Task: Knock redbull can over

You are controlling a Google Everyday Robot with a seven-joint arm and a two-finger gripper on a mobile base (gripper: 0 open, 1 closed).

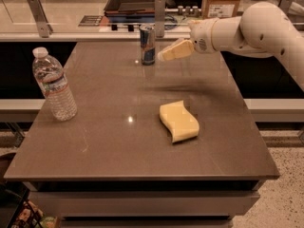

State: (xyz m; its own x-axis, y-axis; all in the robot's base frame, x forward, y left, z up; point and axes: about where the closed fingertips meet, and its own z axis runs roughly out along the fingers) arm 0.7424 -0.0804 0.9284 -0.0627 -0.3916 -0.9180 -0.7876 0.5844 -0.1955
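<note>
The redbull can [147, 44] stands upright near the far edge of the brown table [114, 146], blue and silver with a silver top. My gripper [164, 57] reaches in from the right on a white arm [247, 30]. Its tip is just to the right of the can at about mid-height, still short of it and not touching. The can is not tilted.
A clear water bottle [53, 85] with a white cap stands at the table's left side. A yellow sponge [178, 121] lies right of the middle. Behind the table runs a counter with a dark tray [133, 1] and a cardboard box [222, 1].
</note>
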